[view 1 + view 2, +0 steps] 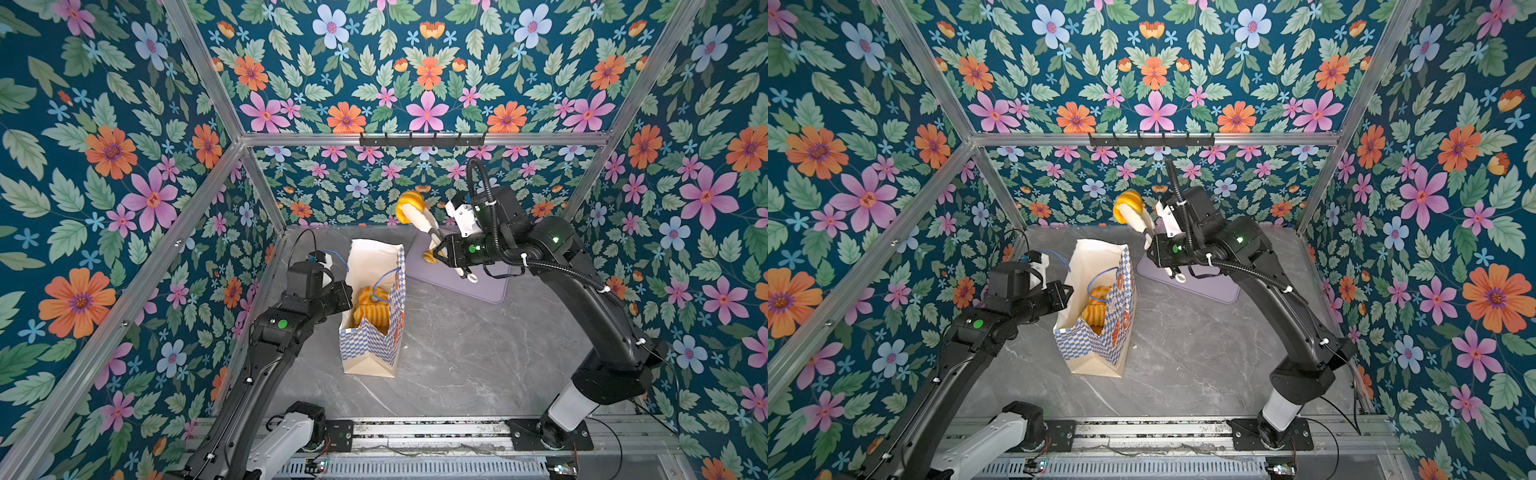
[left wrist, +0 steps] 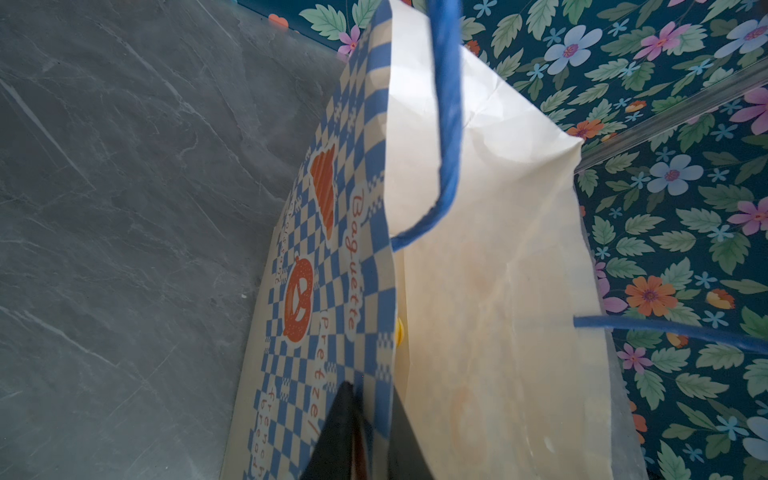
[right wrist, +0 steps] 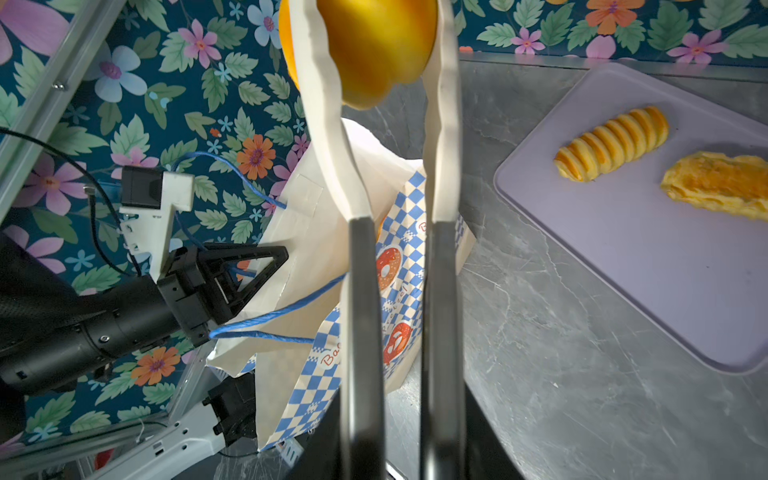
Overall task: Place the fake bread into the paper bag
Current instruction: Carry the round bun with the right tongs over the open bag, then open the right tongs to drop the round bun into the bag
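The paper bag (image 1: pixel 374 353) (image 1: pixel 1096 353) stands upright and open on the grey table, with several fake bread pieces (image 1: pixel 370 307) (image 1: pixel 1096 307) inside. My left gripper (image 1: pixel 349 297) (image 2: pixel 370 415) is shut on the bag's left rim (image 2: pixel 374 291). My right gripper (image 1: pixel 442 253) (image 3: pixel 401 415) is shut on cream-tipped tongs (image 3: pixel 328 145). The tongs pinch a round golden bun (image 1: pixel 409 205) (image 1: pixel 1128 206) (image 3: pixel 374 50), raised high behind and to the right of the bag's mouth. A ridged croissant (image 3: pixel 615 143) and a flaky loaf (image 3: pixel 723 187) lie on the tray.
A flat lilac tray (image 1: pixel 478 286) (image 3: pixel 623 270) lies at the back right of the table, partly under my right arm. Blue cord handles (image 2: pixel 449 124) hang over the bag's mouth. Floral walls and aluminium posts (image 1: pixel 257 183) enclose the table.
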{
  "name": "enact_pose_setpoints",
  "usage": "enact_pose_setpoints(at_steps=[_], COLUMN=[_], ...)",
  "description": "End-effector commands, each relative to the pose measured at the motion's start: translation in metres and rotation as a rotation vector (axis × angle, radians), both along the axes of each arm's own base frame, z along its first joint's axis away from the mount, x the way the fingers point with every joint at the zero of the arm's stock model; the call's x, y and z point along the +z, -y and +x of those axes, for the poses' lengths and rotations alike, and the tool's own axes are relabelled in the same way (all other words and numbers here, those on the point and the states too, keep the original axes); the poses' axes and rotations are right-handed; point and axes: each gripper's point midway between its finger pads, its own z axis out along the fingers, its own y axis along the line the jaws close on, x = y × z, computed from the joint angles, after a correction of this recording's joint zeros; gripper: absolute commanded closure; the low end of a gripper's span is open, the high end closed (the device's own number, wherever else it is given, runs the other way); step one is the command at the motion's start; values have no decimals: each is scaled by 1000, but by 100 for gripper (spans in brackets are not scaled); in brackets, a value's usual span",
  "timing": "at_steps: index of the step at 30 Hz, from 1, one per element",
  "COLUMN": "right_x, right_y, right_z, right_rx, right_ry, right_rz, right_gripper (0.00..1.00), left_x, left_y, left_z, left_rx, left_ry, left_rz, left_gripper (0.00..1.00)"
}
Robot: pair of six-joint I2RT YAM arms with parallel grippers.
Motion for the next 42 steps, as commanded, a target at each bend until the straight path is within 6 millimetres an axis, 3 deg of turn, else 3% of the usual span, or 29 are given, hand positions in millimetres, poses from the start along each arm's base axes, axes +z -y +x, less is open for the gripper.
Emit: enact_pose_setpoints(at_steps=[1, 14, 42], right_x=[-4, -23, -72], right_y=[-11, -47, -50], right_z=[-6, -23, -42], right_rx=[51, 185, 289], right_ry=[4, -27, -148], right_rz=[-37, -122, -239], right_gripper=[67, 67, 67], left_x=[2, 0, 1], left_y=[0, 0, 1], left_z=[0, 0, 1], left_rx=[2, 2, -2], left_ry=[3, 2, 0], left_rz=[-3, -1, -6], left_gripper=[84, 84, 84])
